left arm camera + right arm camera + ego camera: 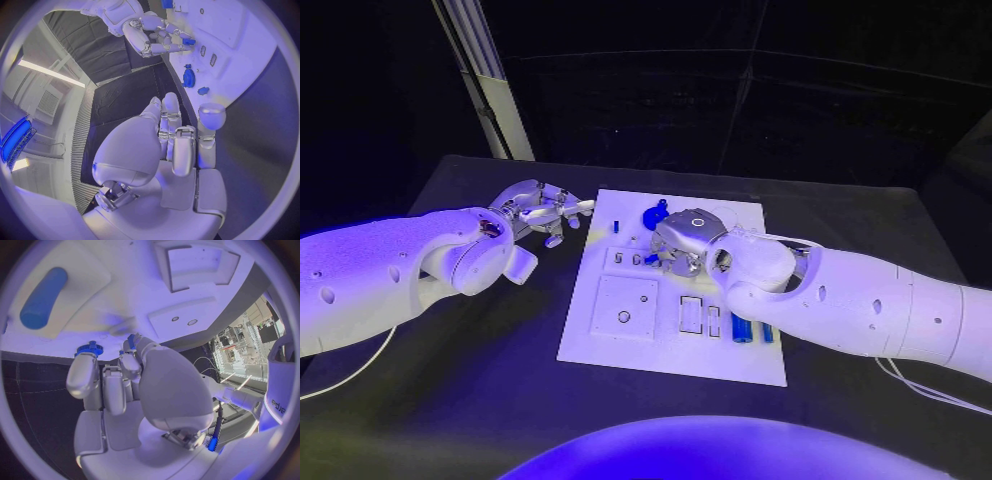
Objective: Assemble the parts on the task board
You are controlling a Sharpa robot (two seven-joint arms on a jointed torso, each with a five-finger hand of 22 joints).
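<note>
The board (625,340) lies in the middle of the black table (473,400), long side running away from the robot. The right hand (687,238) is over the board's far half, fingers curled down toward it; in the left wrist view a small blue part (188,42) sits at its fingertips (167,41), seemingly pinched, though how firmly I cannot tell. Just beyond that hand on the board stands a blue gear (655,212), seen in the left wrist view with a smaller blue piece (203,90) beside it. Two blue pins (751,331) lie side by side near the board's near right edge, next to rectangular slots (691,312). A square recess (626,305) takes up the near left part of the board.

The left hand (540,212) hovers over the table just off the board's far left edge, fingers nearly closed and holding nothing
</note>
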